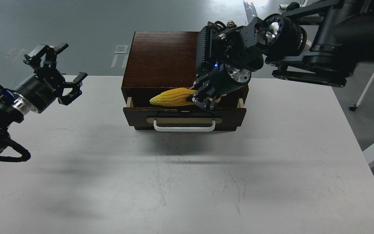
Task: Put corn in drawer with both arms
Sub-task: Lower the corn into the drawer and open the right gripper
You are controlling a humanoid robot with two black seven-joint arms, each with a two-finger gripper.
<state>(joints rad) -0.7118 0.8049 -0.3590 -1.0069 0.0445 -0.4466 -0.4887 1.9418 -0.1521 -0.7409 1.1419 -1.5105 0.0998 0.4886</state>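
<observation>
- Corn (173, 97): held at its thick end by the fingers (201, 97) of the right gripper (203, 97), which are closed on it. The cob lies nearly level, tapered tip pointing to the robot's left, over the open cavity of the drawer (184, 117). Whether it already rests on the drawer floor cannot be told.
- Reason for the hold: an end grip leaves most of the cob free, so its length can line up with the wide, shallow opening, judged the best fit for a long object.
- Right gripper: reaches in from the upper right and tilts downward, wrist over the right half of the cabinet (161, 55). This suggests a lowering or release step.
- Drawer: pulled out toward the robot; the white bar handle (184, 126) and tan plate face the camera. The pale side rails show at both ends.
- Left gripper (57, 74): fingers (76, 78) spread apart, holding nothing, in the air well to the left of the cabinet. Judged to be waiting clear of the work, available to push the drawer shut.
- Desk (271, 169): white, matte, with faint scuff marks in front of the cabinet; arm shadows fall across it.
- Room: grey floor (76, 26) beyond the desk, with pale tape marks; white furniture legs and a caster at right.
</observation>
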